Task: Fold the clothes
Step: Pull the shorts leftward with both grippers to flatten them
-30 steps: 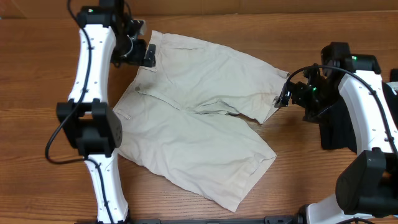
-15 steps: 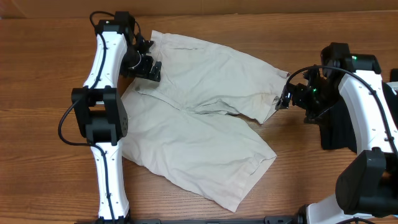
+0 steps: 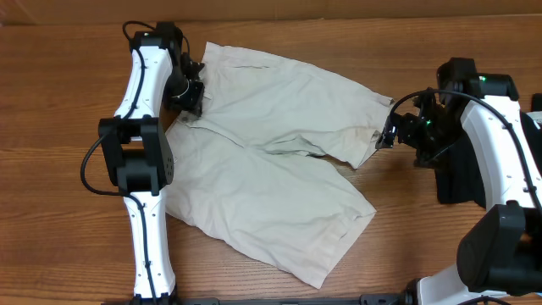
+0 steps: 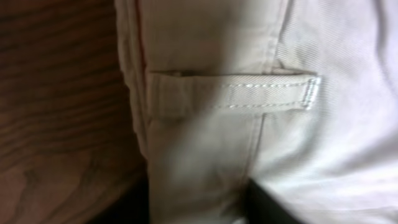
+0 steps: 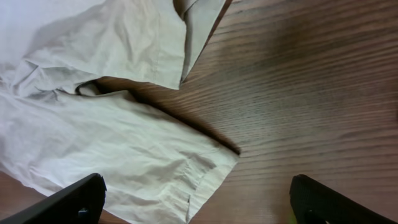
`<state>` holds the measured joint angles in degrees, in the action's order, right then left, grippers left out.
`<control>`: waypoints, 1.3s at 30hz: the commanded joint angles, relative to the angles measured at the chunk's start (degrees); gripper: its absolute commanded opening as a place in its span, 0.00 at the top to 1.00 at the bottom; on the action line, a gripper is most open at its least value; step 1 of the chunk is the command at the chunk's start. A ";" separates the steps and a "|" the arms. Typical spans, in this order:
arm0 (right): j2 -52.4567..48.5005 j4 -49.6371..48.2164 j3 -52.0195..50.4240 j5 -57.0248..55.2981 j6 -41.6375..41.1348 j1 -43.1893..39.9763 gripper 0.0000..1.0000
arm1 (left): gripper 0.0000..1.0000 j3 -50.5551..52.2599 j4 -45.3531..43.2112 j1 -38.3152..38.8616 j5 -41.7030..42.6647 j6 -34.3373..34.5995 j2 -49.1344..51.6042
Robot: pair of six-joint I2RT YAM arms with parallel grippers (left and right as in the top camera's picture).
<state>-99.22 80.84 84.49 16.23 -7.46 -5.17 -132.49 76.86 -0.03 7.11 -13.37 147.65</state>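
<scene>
Shorts of light beige cotton lie spread flat across the middle of the wooden tabletop, the waistband toward the left edge and the two legs running out to the right, one toward the far edge and one toward the near edge. The left gripper sits on the waistband near the far-left corner of the garment; its wrist view is filled with a stitched belt loop and the waistband edge, with dark finger shapes at the bottom on both sides of the cloth, so it appears to be closing on the waistband. The right gripper hangs just beside the hem of the far leg, its fingers spread wide and holding nothing.
</scene>
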 commanded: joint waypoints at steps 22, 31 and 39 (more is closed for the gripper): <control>0.07 -9.84 1.09 -1.84 -6.10 9.66 0.02 | 0.38 0.11 9.77 -20.92 -2.95 18.62 2.99; 0.20 -9.60 4.83 -3.58 -6.03 9.60 0.00 | 0.00 -3.04 14.27 -20.35 -3.04 17.42 1.31; 2.54 0.22 20.50 -4.20 -6.05 9.73 0.00 | 0.00 -14.86 19.98 -19.56 -1.57 17.57 -8.72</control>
<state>-99.26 78.74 98.87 12.88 -13.47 4.49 -142.43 96.40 -20.58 4.45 4.38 147.44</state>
